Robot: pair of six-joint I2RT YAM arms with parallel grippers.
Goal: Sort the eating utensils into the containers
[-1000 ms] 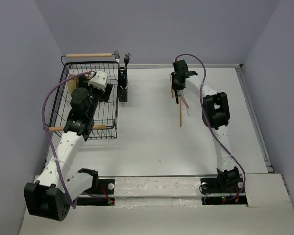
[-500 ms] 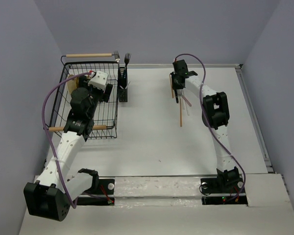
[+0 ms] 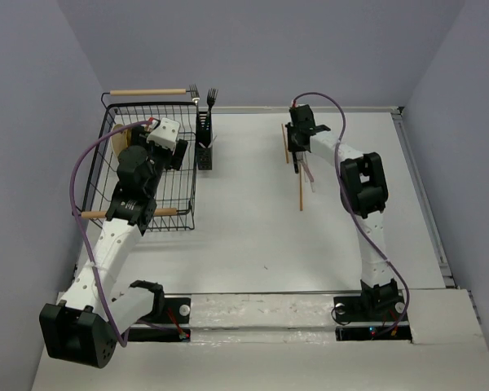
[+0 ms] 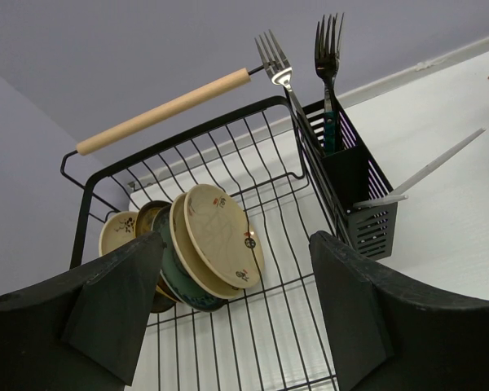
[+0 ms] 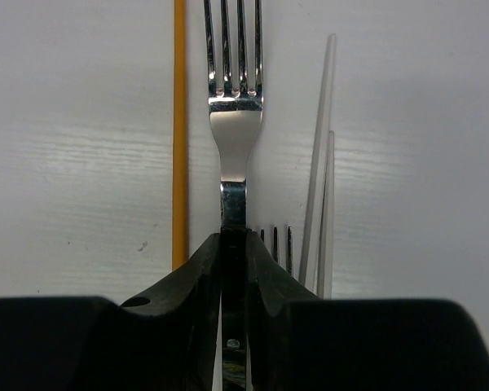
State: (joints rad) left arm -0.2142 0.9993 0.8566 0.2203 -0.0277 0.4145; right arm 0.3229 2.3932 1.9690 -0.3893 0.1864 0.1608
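This looks like a lab: a plain white table [image 3: 253, 236] under my right hand [image 3: 300, 145], bare bluish walls [image 3: 253, 49] just beyond it.

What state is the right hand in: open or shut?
Shut. The right hand clamps the neck of a slim silver metal fork, both fingers pressed against it.

Left arm [image 3: 114, 236] is bent at the elbow and reaching forward. The left gripper [image 4: 236, 248] has its fingers [image 4: 118, 301] spread wide with nothing between them. Right arm [image 3: 367, 204] is stretched way out, and the right gripper [image 5: 234, 243] is pinched tight on a fork [image 5: 235, 130].
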